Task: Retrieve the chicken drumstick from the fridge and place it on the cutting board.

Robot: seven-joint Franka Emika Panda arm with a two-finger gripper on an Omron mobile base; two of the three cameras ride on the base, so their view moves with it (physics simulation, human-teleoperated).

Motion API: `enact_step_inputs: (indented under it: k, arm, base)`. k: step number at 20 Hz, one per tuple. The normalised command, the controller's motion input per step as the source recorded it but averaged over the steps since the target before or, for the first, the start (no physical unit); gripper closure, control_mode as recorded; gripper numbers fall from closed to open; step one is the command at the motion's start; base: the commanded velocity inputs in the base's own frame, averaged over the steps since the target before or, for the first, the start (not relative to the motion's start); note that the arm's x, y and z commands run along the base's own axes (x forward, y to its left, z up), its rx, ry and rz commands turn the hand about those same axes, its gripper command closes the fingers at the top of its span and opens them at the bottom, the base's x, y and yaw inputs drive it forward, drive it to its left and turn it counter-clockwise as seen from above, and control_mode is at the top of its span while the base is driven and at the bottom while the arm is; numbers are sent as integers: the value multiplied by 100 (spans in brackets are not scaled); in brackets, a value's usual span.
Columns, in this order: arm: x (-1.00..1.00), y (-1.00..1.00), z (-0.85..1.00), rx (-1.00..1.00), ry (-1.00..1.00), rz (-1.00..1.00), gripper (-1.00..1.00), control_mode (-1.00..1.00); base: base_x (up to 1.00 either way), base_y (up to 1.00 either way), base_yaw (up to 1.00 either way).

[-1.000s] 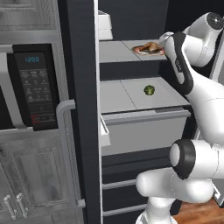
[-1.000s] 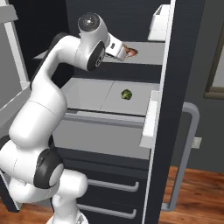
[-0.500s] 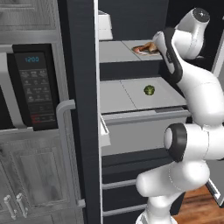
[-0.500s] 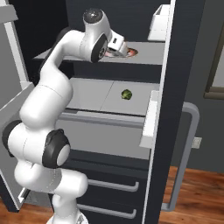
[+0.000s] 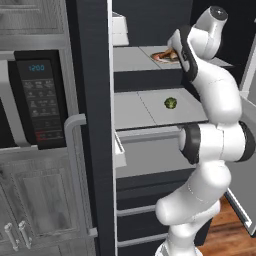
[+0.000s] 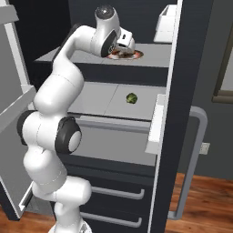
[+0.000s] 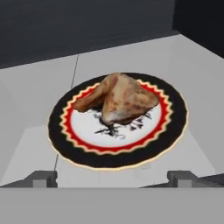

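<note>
Lying on a plate (image 7: 175, 131), chicken drumstick (image 7: 118, 101) just ahead of the gripper (image 7: 113, 178), fingers spread apart, nothing held

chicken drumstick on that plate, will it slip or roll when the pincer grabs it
The chicken drumstick looks lumpy and tapered, so it may twist in a grip near its thin end. Its glossy browned skin suggests some slipperiness. Lying loose on the plate, it will probably slide rather than roll if nudged.

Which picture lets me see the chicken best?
The hand view: the drumstick lies whole and close on a plate, with the open gripper in front of it. In the left base view the arm hides most of it; in the right base view a sliver shows.
</note>
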Motion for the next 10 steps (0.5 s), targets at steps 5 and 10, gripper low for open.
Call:
enact_step_inputs:
  k: [5,10]
  arm:
    - [57,-1,-16,-6,1,7,-100,-100]
    - [54,-3,-23,-10,6,3,-100,-100]
  base:
    - [0,0,0]
    - [0,0,0]
